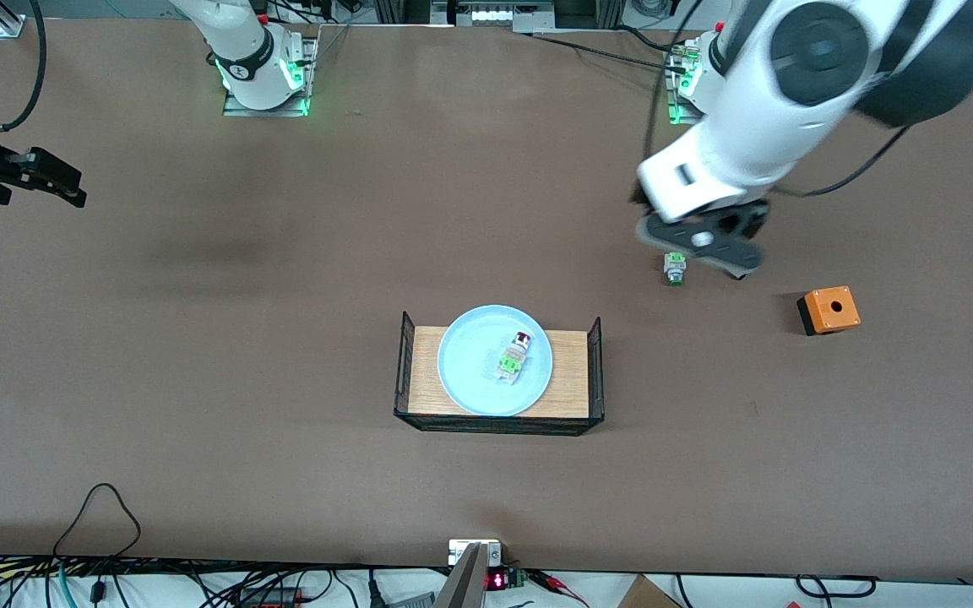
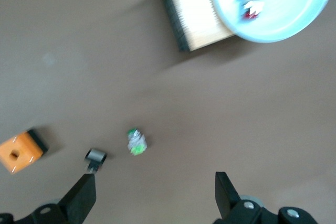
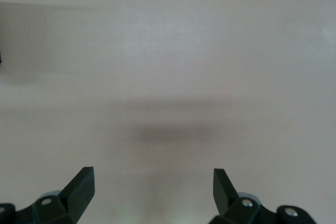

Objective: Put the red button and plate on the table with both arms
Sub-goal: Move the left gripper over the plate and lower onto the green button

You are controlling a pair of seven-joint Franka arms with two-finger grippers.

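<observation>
Place: robotics lab.
Evidence: two arm bases bolted along the brown table (image 1: 284,473), green status lights, cable bundles (image 1: 157,587) trailing past the edge.

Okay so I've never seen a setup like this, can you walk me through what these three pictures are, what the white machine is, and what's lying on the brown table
These are two robot arms bolted along one edge of a brown table. The big picture looks down from a high camera facing them. The two smaller ones come from cameras on each arm's wrist, looking past its two black fingers.

The left gripper hangs open over a small part with a green tip, holding nothing. The right gripper waits open and empty over bare table at the right arm's end.

Near the middle sits a small wooden tray with black wire ends. On it rests a pale blue plate, and in the plate lies the red button, a whitish part with a green block and red cap. An orange box with a hole stands toward the left arm's end.
</observation>
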